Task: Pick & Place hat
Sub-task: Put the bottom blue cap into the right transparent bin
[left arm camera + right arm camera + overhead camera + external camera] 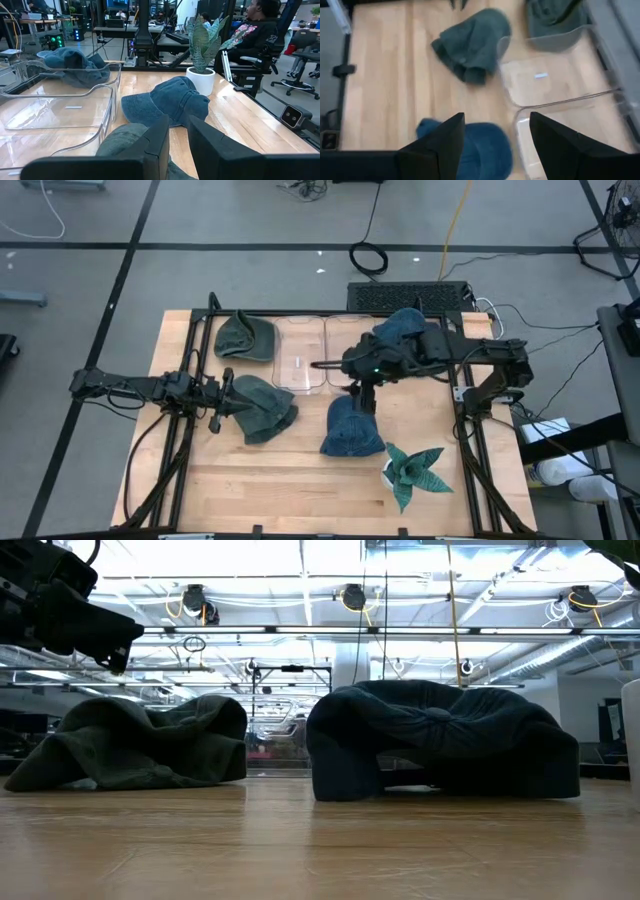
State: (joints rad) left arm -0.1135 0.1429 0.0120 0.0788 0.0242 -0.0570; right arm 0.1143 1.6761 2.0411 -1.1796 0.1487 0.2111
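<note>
Green hat (262, 407) lies lengthwise toward the empty left hand (222, 396); right hand (318, 365) open.

Two dark arms, each with a blocky two-finger gripper

Both arms are matte black, built of slim tubular links and chunky joint housings; a small green light glows on the right arm (375, 370) at about 3 o'clock of the table's centre. The left gripper (177, 142) has flat, squared black fingers (156, 145); the right gripper (495, 142) shows matching broad slabs with angled tips.
</note>
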